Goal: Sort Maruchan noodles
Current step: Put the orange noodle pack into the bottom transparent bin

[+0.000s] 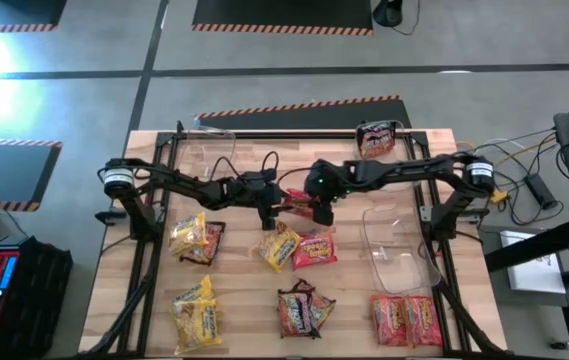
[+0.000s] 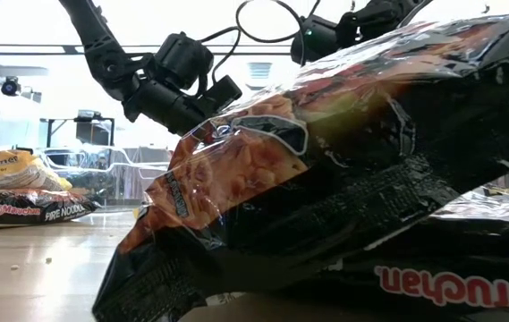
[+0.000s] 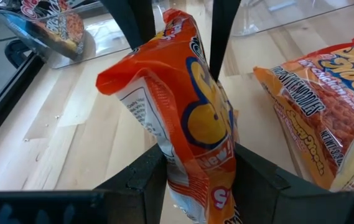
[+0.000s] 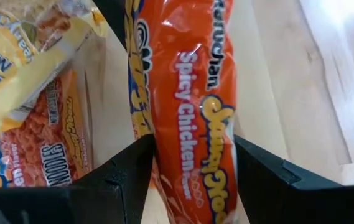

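High view: wooden desk (image 1: pixel 244 300) on a grey floor with hazard-striped mats; cables and equipment lie at the right edge. Sorting appears to be at an early stage. Two clear bins stand on the desk: the far bin (image 1: pixel 209 150), seemingly unfilled, and the right bin (image 1: pixel 396 245), whose contents cannot be made out. One dark packet (image 1: pixel 375 140) sits at the far edge in a container; the wrist view suggests a clear tray. Most packets lie loose: yellow ones (image 1: pixel 196 238) at left, a mixed pair (image 1: pixel 297 247) in the middle, two overlapping dark ones (image 1: pixel 302 310) in front, red ones (image 1: pixel 405 320) at front right. At centre, the left gripper (image 1: pixel 269 212) and right gripper (image 1: pixel 322 210) meet over an orange packet (image 3: pixel 192 118) raised off the desk. Both sets of fingers grasp it, one from each end, which looks like a hand-over. The low view is largely blocked by a dark packet.
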You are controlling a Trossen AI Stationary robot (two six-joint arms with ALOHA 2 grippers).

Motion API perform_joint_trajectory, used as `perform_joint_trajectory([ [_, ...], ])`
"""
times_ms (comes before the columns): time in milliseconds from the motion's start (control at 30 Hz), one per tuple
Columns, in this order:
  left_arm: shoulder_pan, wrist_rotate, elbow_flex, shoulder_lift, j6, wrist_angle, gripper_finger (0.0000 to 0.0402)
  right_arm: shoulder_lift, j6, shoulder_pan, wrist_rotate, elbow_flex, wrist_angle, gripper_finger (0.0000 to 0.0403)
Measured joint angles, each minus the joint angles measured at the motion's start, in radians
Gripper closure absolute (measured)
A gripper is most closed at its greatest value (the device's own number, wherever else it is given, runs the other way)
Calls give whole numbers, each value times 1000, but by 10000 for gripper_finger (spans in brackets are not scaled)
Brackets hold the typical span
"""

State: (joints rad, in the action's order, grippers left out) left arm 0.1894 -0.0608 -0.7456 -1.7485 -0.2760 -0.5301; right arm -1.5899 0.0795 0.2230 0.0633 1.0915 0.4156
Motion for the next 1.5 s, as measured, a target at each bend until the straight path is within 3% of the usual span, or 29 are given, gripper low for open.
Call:
perform_joint_trajectory([
  [167,0,0,-1,0,18,-1,266,-15,3,0,3,17,34,219],
  [500,-1,-1,-18,-1,199,4,265,0,11,0,31,17,57,278],
  [733,0,-1,-45,0,266,3,230,8,14,5,22,17,64,281],
  [1000,5,24,-110,45,193,178,188,29,18,46,-53,17,162,284],
  [1267,6,147,-137,67,297,322,177,99,3,69,-132,83,329,284],
  [1500,8,399,-75,58,558,323,177,147,-37,17,-124,232,603,281],
])
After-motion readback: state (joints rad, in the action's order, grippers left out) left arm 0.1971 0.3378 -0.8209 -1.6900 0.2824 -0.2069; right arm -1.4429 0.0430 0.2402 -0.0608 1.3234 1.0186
